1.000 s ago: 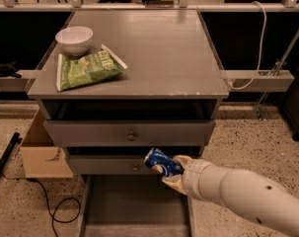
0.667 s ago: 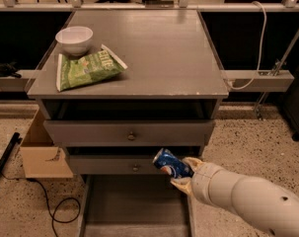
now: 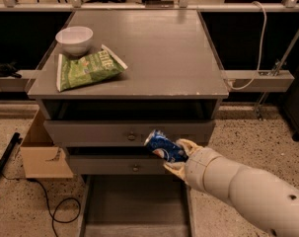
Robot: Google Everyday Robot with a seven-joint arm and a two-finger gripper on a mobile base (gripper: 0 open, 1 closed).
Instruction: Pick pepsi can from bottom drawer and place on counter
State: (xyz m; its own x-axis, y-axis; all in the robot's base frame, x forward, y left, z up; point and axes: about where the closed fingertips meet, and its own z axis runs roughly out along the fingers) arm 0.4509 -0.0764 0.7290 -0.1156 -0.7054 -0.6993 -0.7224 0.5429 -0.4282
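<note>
Your cream two-finger gripper (image 3: 178,155) is clamping its fingers on the small blue metal pepsi can (image 3: 164,147). It is holding the can tilted in the air in front of the two knobbed grey drawers (image 3: 90,131) and above the open, shallow grey bottom drawer (image 3: 134,201). Higher up, the broad flat grey counter (image 3: 164,48) is carrying a round white bowl (image 3: 74,39) and a green chip bag (image 3: 90,69) on its left side.
</note>
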